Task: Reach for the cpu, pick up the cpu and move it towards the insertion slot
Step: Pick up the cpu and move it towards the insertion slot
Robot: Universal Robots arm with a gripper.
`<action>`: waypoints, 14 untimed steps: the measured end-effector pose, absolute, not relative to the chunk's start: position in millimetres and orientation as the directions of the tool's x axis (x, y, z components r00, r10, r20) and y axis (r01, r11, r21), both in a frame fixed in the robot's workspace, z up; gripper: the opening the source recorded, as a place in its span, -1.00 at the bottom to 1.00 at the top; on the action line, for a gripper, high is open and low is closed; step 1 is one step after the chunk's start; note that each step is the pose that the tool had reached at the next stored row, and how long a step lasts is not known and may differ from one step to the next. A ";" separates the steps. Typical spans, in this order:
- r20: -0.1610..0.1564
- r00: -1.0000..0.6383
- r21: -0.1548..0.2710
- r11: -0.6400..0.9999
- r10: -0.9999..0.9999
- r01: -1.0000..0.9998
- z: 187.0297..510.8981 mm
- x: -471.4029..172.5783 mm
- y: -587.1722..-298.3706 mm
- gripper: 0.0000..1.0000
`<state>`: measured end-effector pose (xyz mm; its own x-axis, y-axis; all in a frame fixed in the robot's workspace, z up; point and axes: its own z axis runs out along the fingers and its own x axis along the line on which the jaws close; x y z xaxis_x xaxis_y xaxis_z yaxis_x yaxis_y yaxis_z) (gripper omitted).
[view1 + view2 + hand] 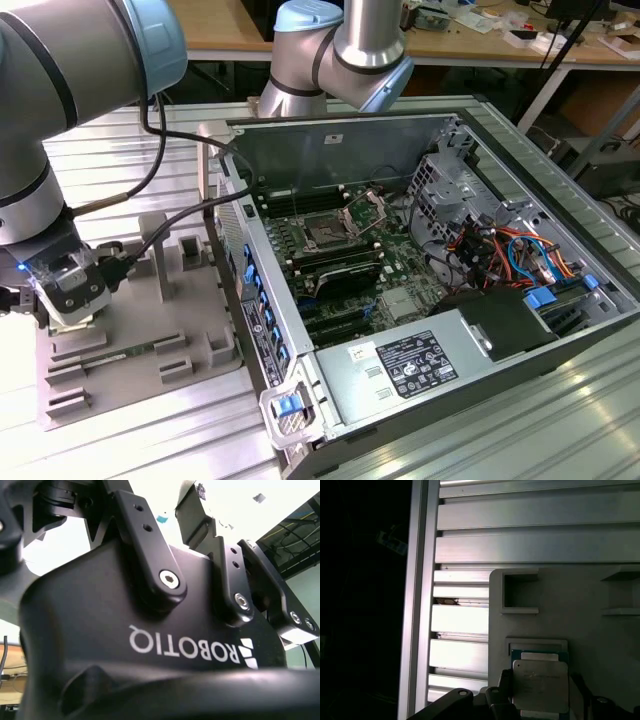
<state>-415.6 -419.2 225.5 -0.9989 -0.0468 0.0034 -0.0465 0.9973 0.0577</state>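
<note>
Cpu point(540, 684) is on the grey tray point(600, 645), just beside a raised frame. Dark parts of your hand point(70, 312) show on two sides of it in the first wrist view. You cannot tell if the hand is open or gripping the cpu.

Close to the cpu, the tray has one square pocket point(520, 591) with nothing in it. In the exterior view you can see more blocks and grooves on the tray. One long thin memory stick point(110, 357) stands on its edge there, near the hand.

One of your arms is bent over the tray at the exterior view's left. Two black cables point(165, 165) hang from it toward the hand.

One open case point(340, 135) lies on the bench point(150, 445), just beside the tray. Inside it is the green board point(400, 285). The slot point(325, 232) is on that board, a small dark square with a shiny metal frame. It is well apart from the hand.

The near wall of the case stands up between the tray and the slot. One power box point(400, 365) with a white label fills the near corner of the case. A bunch of red, orange and blue wires point(505, 250) lies in the case toward the exterior view's right.
</note>
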 end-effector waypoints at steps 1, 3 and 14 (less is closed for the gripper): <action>0.003 -0.999 0.058 0.997 -0.047 -0.046 225.8 -415.6 -419.2 0.07; 0.003 -0.999 0.058 0.997 -0.047 -0.046 227.0 -415.6 -419.2 0.07; 0.004 -0.999 0.058 0.997 -0.047 -0.046 231.3 -415.6 -419.2 0.07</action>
<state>-415.6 -419.2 231.3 -0.9989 -0.0467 0.0035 -0.0464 0.9972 0.0578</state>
